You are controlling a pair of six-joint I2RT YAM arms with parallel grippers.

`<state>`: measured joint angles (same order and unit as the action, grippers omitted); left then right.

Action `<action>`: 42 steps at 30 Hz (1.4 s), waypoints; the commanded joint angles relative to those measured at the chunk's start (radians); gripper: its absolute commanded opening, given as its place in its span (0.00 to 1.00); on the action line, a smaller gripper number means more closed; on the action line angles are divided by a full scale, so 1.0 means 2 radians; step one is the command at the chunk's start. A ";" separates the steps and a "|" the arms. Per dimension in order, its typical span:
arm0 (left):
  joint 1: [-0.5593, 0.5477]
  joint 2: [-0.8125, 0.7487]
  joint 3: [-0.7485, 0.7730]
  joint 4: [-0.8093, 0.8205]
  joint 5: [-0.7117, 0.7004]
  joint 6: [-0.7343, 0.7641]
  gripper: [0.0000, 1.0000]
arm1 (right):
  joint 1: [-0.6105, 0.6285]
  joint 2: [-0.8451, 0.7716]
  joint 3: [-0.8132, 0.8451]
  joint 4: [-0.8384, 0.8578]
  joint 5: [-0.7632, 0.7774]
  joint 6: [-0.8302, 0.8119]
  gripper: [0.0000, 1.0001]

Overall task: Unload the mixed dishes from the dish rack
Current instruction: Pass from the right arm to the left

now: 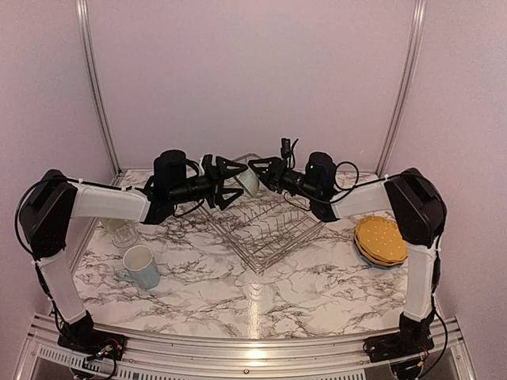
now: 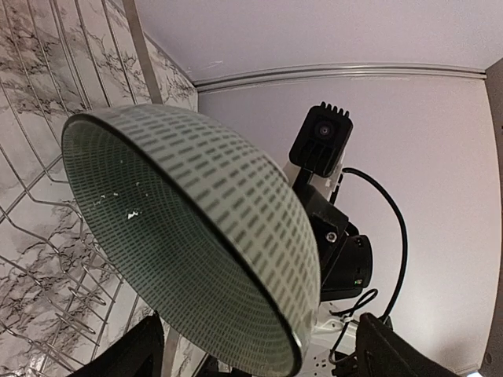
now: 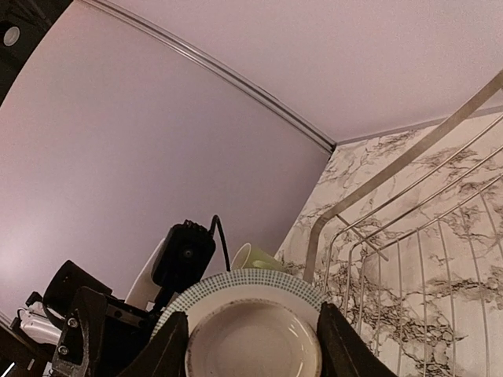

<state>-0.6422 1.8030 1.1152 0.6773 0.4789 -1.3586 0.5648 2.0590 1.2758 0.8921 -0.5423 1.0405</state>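
Note:
The pale green bowl [image 1: 247, 182] hangs in the air above the back of the dish rack [image 1: 265, 229], between my two grippers. My right gripper [image 1: 263, 174] is shut on the bowl's foot. In the right wrist view the bowl's underside [image 3: 253, 334] sits between its fingers [image 3: 169, 349]. My left gripper [image 1: 231, 184] is open, with its jaws spread around the bowl's rim. The left wrist view shows the patterned bowl [image 2: 204, 204] close up. The light blue mug [image 1: 141, 266] stands at the left. The yellow-orange plates [image 1: 381, 239] are stacked at the right, with a blue edge beneath them.
A pale green cup [image 3: 263, 258] shows behind the bowl. It stands at the far left of the table [image 1: 123, 231], with something clear beside it. The rack wires [image 2: 47, 236] are below the bowl. The back wall and frame posts are close behind.

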 commanded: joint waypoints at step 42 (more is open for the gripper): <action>0.002 -0.112 -0.050 -0.045 -0.051 0.075 0.00 | 0.040 -0.088 -0.043 -0.039 0.030 -0.096 0.92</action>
<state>-0.6422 1.6650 0.9649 0.7696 0.3901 -1.3666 0.6415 1.9377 1.1988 0.8970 -0.5213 0.9443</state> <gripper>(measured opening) 0.080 0.864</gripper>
